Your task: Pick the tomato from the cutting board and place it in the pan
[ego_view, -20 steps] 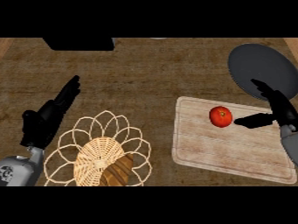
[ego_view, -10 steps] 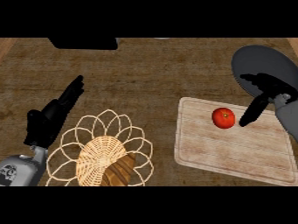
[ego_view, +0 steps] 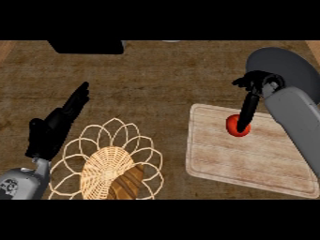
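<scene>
Touching tomato (ego_view: 234,125), right hand (ego_view: 258,84) thumb, cutting board (ego_view: 252,159)

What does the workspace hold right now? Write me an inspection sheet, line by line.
Surface: brown wooden counter.
Job's things: tomato on the cutting board; pan beyond the board, nothing seen in it.
Clutter: wicker basket holding bread; dark box at the far edge.
Hands: right hand above the tomato, thumb reaching down onto it, fingers curled; left hand open, resting at the left.
Cables: nothing seen.
Surroundings: nothing seen.
</scene>
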Available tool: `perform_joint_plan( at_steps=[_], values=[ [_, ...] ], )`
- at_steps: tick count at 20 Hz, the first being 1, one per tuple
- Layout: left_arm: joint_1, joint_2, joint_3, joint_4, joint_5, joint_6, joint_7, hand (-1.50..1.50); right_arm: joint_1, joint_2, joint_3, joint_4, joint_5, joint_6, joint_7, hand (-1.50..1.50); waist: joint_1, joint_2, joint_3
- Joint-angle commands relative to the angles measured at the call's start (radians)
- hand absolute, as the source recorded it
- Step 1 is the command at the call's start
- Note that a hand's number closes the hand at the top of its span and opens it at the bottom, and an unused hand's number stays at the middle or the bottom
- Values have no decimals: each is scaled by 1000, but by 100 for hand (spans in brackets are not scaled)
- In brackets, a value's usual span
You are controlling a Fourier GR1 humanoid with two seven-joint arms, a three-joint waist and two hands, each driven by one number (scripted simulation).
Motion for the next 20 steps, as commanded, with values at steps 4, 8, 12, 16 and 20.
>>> perform_joint_plan(
  at_steps=[4, 8, 12, 16, 20],
  values=[
    [17, 12, 42, -38, -1, -27, 31, 0, -21, 50, 20, 46, 62, 40, 109, -150, -4, -1, 1],
    [24, -19, 36, -42, -31, -9, 18, 0, -12, 90, 44, 13, 81, 54, 168, -150, -9, -3, 0],
    [57, -19, 58, -65, -33, -31, 28, 0, 56, 61, 24, -31, 108, 61, 138, -150, -13, -3, 1],
    [77, -80, 27, -61, -80, -2, -19, 0, 64, 35, 0, -36, 128, 70, 127, -150, -14, -3, 1],
    [-29, -97, 55, 41, -82, -32, 19, 0, 42, 50, -19, 74, 201, 41, 30, -150, -10, 2, 1]
  ],
)
